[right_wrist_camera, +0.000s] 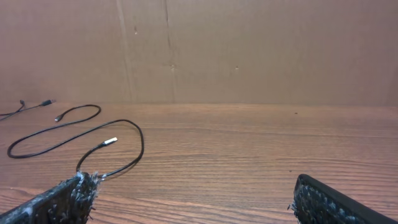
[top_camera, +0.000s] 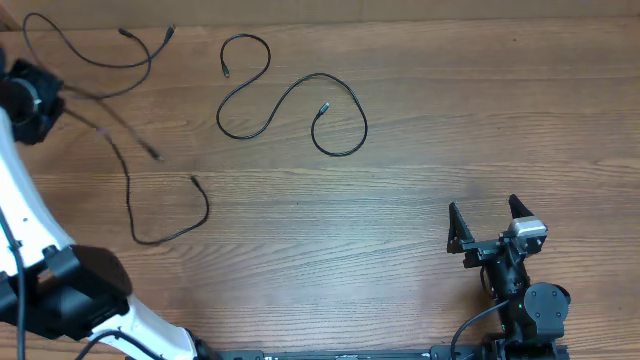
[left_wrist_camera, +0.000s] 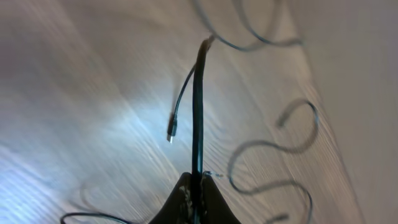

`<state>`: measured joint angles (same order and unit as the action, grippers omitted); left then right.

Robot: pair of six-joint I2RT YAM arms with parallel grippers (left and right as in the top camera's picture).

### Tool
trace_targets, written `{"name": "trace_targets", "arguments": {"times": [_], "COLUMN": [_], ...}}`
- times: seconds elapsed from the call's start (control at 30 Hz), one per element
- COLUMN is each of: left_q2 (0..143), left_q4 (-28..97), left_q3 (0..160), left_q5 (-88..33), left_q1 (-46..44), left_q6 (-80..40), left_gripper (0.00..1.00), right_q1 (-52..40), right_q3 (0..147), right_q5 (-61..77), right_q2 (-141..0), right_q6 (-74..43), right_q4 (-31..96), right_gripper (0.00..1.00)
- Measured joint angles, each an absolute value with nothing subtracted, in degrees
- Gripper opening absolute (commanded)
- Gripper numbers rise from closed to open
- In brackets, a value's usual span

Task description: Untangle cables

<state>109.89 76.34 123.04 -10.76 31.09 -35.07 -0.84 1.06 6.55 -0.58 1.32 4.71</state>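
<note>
Wood table (top_camera: pixel 400 190): left tool (left_wrist_camera: pixel 198 182) pinches cable (left_wrist_camera: pixel 198 106).

At least three thin black flexible cords with small plug ends: one S-curved cord (top_camera: pixel 300 80) lying apart, two crossing cords at the left (top_camera: pixel 129 200) (top_camera: pixel 150 55), possibly a fourth there, too blurred to tell. Two black two-finger grippers: left gripper (left_wrist_camera: pixel 198 186), right gripper (top_camera: pixel 490 222). One brown wooden table (top_camera: pixel 400 200).
</note>
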Motion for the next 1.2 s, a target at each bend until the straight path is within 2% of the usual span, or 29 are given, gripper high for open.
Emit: {"name": "trace_targets", "arguments": {"times": [0.17, 0.4, 0.43, 0.5, 0.53, 0.57, 0.6, 0.63, 0.77, 1.03, 1.07, 1.1, 1.2], "left_q2": [115.9, 123.9, 124.0, 124.0, 124.0, 124.0, 124.0, 124.0, 124.0, 124.0, 124.0, 124.0, 124.1], "left_q4": [74.8, 64.2, 63.2, 61.3, 61.2, 61.5, 61.9, 62.4, 65.3, 78.4, 79.2, 81.3, 82.1], "left_q3": [123.0, 123.0, 123.0, 123.0, 123.0, 123.0, 123.0, 123.0, 123.0, 121.9, 121.1, 118.5, 114.8], "left_q5": [-10.4, -13.1, -13.7, -15.6, -16.6, -17.2, -17.6, -17.9, -18.2, -18.7, -18.6, -17.5, -16.6], "left_q1": [37.4, 42.2, 42.9, 45.1, 46.7, 48.0, 49.1, 50.4, 52.6, 49.2, 48.7, 47.3, 45.1], "left_q6": [-35.8, -35.0, -35.0, -34.7, -34.6, -34.4, -34.1, -33.2, -26.6, -18.9, -18.8, -18.2, -16.5], "left_gripper": [0.04, 0.04, 0.14, 0.57, 0.69, 0.87, 0.96, 0.99, 1.00, 0.99, 0.99, 0.93, 0.93], "right_q1": [-0.8, -0.8, -0.8, -0.8, -0.8, -0.8, -0.8, -0.8, -0.8, -0.8, -0.8, -0.8, -0.8], "right_q3": [1.1, 1.1, 1.1, 1.1, 1.1, 1.1, 1.1, 1.1, 1.1, 1.1, 1.1, 1.1, 1.1], "right_q5": [6.5, 6.6, 6.5, 6.6, 6.6, 6.5, 6.5, 6.5, 6.5, 6.5, 6.5, 6.5, 6.5], "right_q2": [-0.6, -0.6, -0.6, -0.6, -0.6, -0.6, -0.6, -0.6, -0.6, -0.6, -0.6, -0.6, -0.6], "right_q6": [1.3, 1.3, 1.3, 1.3, 1.3, 1.3, 1.3, 1.3, 1.3, 1.3, 1.3, 1.3, 1.3], "right_q4": [4.7, 4.7, 4.7, 4.7, 4.7, 4.7, 4.7, 4.7, 4.7, 4.7, 4.7, 4.7, 4.7], "right_gripper": [1.00, 1.00, 1.00, 1.00, 1.00, 1.00, 1.00, 1.00, 1.00, 1.00, 1.00, 1.00, 1.00]}}
